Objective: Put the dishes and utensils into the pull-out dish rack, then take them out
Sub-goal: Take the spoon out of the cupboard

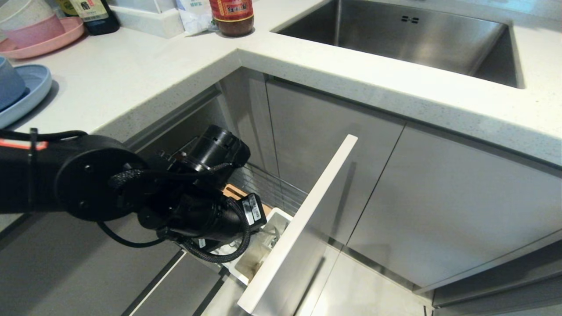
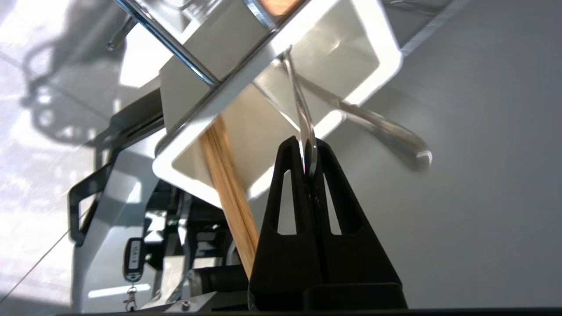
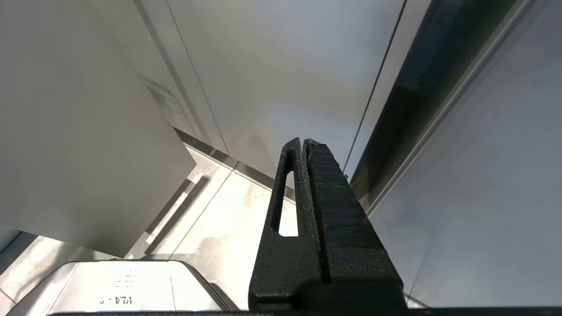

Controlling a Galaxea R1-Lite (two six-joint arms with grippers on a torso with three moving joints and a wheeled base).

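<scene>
A spoon handle (image 2: 306, 127) is pinched between the tips of the left gripper (image 2: 307, 151), its bowl end down in the white cutlery cup (image 2: 382, 66) of the pulled-out rack (image 1: 272, 186), beside chopsticks (image 2: 228, 193). The right gripper (image 3: 304, 145) is pressed together, empty.

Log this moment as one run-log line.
phase: unloading | left gripper: shut on spoon handle in cutlery cup | chopsticks: in cup | right gripper: shut, parked | plate, bowl: on counter
</scene>
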